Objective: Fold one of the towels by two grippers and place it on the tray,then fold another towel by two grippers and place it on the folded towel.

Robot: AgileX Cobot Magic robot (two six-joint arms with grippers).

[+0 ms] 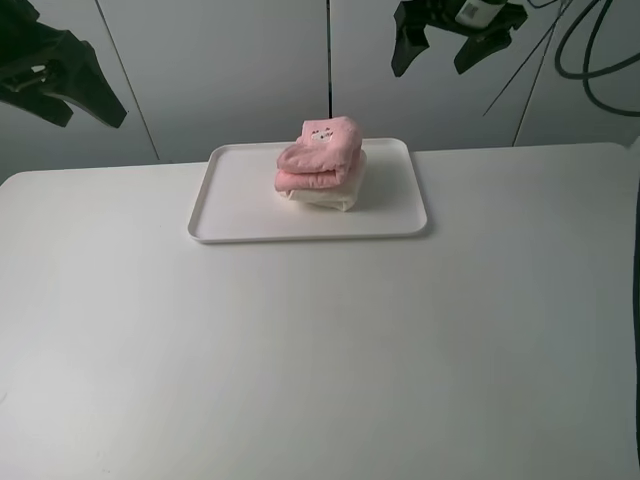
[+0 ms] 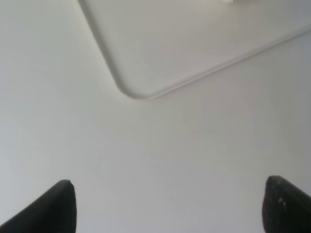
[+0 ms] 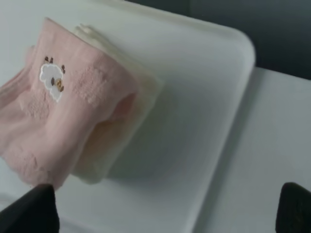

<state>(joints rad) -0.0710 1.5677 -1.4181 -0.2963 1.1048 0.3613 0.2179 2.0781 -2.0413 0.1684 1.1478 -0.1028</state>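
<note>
White table (image 1: pixel 320 360) fills the near part of the overhead view, bare surface from the front edge up to the tray.

White tray (image 1: pixel 240 215), rectangular with rounded corners and a low rim, lies flat on the table toward the far side, roughly centred left to right. One rounded corner of it also shows in the left wrist view.

On the tray, right of its middle and toward the far rim: folded cream towel (image 1: pixel 325 197) lying on the tray floor, pink towel (image 1: pixel 320 160) folded and stacked on top of it. Pink bundle covers most of the cream one; cream edges peek out beneath and at the side. Small embroidered mark faces up on the pink towel's top fold; right wrist view shows it as a little white shape with dark and brown dots.

Left gripper (image 1: pixel 62 95) raised at the far left, well apart from tray and towels, fingers spread wide, nothing between them.

Right gripper (image 1: pixel 445 50) raised at the far right-centre, above and behind the tray, clear of the stack. Fingers splayed apart, holding nothing.

Pale wall panels behind; black cables (image 1: pixel 590 55) hang at the top right.
</note>
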